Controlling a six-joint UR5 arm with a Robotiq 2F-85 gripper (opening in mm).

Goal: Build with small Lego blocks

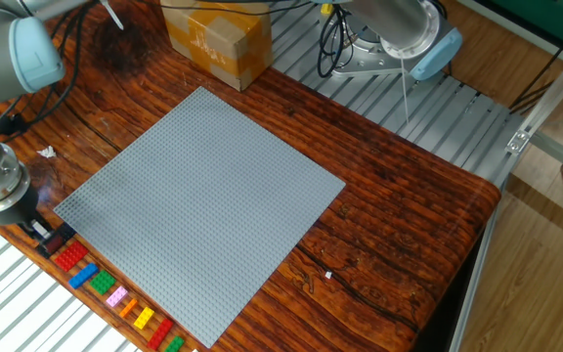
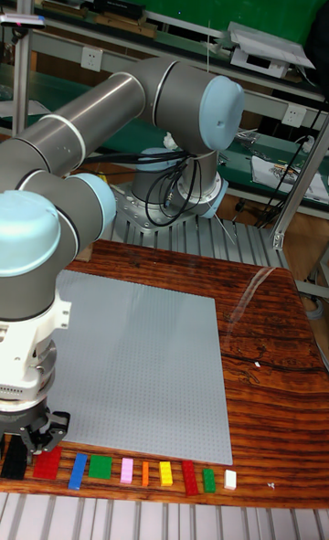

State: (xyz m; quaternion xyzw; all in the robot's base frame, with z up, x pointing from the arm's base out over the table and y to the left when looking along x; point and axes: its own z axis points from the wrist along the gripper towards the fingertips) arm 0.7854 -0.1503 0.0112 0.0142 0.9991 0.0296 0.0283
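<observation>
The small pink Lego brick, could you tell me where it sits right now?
In the fixed view the small pink Lego brick lies in the brick row along the table's near-left edge, between the small green brick and the small orange brick.

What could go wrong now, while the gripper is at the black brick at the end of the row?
The gripper sits at the black brick, right beside the red brick, so it might knock the red one. The black brick also lies close to the grey baseplate edge, so it could catch there when lifted.
</observation>
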